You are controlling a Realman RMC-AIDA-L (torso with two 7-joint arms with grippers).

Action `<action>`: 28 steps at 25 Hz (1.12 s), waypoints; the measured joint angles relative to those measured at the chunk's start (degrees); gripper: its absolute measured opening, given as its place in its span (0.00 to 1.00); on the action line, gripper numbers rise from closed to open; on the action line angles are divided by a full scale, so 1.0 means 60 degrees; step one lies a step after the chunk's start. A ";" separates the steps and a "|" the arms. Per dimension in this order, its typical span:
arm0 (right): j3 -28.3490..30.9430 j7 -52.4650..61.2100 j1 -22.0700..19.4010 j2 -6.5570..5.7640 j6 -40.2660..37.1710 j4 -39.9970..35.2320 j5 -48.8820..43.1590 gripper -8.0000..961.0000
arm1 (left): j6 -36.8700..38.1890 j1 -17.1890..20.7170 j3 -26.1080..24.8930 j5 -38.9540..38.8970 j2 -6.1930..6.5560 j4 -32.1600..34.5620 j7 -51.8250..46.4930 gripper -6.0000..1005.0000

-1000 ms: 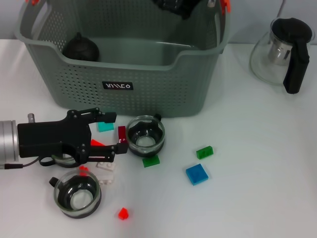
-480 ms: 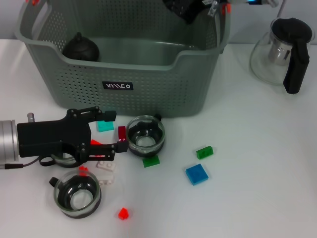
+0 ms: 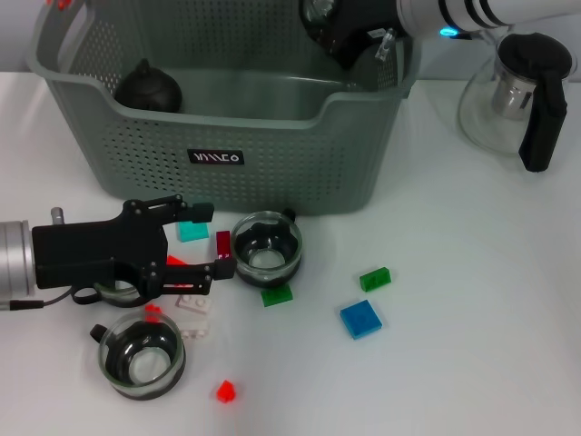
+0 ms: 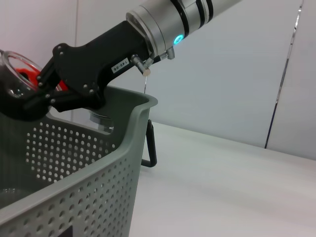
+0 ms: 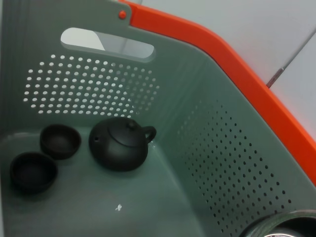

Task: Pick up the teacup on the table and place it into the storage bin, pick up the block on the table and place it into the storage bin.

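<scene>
White surface (image 3: 472, 272) with a pale wall (image 4: 237, 59) behind | storage bin (image 3: 218, 136) at the back, dark teapot (image 5: 121, 143) inside | right claw (image 3: 338, 23) pinching a glass teacup (image 4: 12, 81) over the bin | left claw (image 3: 201, 243) spread well above the blocks (image 3: 360, 318) beside another teacup (image 3: 265, 247)

— What is different from a second ago?

— The right end effector (image 3: 340, 27) is lower over the far right corner of the storage bin (image 3: 272, 145), and more of its arm now shows, silver with black rings and a blue light.

— Is it carrying anything?

— A glass teacup (image 4: 12, 81) sits in its grip, above the bin's rim.

— Anything else?

— No other difference shows.
</scene>
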 joint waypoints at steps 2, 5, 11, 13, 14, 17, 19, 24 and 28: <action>0.0002 -0.0009 -0.0018 0.0013 0.0057 0.0043 -0.0001 0.07 | -0.0019 -0.0002 0.0001 -0.0003 0.0002 -0.0003 0.0040 0.86; -0.0018 -0.0011 -0.0032 0.0023 0.0111 0.0108 -0.0003 0.07 | -0.0046 -0.0005 0.0002 -0.0012 0.0004 -0.0012 0.0052 0.86; -0.0022 -0.0016 -0.0054 0.0033 0.0120 0.0214 -0.0003 0.07 | -0.0025 -0.0006 0.0002 -0.0038 0.0004 -0.0021 0.0066 0.86; -0.0021 -0.0017 -0.0059 0.0034 0.0123 0.0235 -0.0003 0.07 | -0.0023 0.0000 0.0002 -0.0056 0.0004 -0.0021 0.0068 0.86; -0.0020 -0.0018 -0.0067 0.0035 0.0124 0.0243 -0.0004 0.07 | -0.0023 0.0009 0.0002 -0.0064 0.0004 -0.0021 0.0068 0.86; -0.0026 -0.0019 -0.0092 0.0047 0.0127 0.0249 -0.0004 0.07 | -0.0022 0.0034 0.0002 -0.0070 0.0004 -0.0021 0.0069 0.86; -0.0029 -0.0019 -0.0116 0.0055 0.0130 0.0251 -0.0004 0.07 | -0.0023 0.0042 0.0002 -0.0072 0.0004 -0.0021 0.0069 0.85; -0.0043 -0.0019 -0.0168 0.0075 0.0131 0.0253 -0.0004 0.07 | -0.0028 0.0062 -0.0011 -0.0073 0.0004 -0.0021 0.0069 0.85; -0.0044 -0.0018 -0.0208 0.0106 0.0131 0.0251 -0.0005 0.08 | -0.0026 0.0066 -0.0013 -0.0073 0.0004 -0.0021 0.0070 0.85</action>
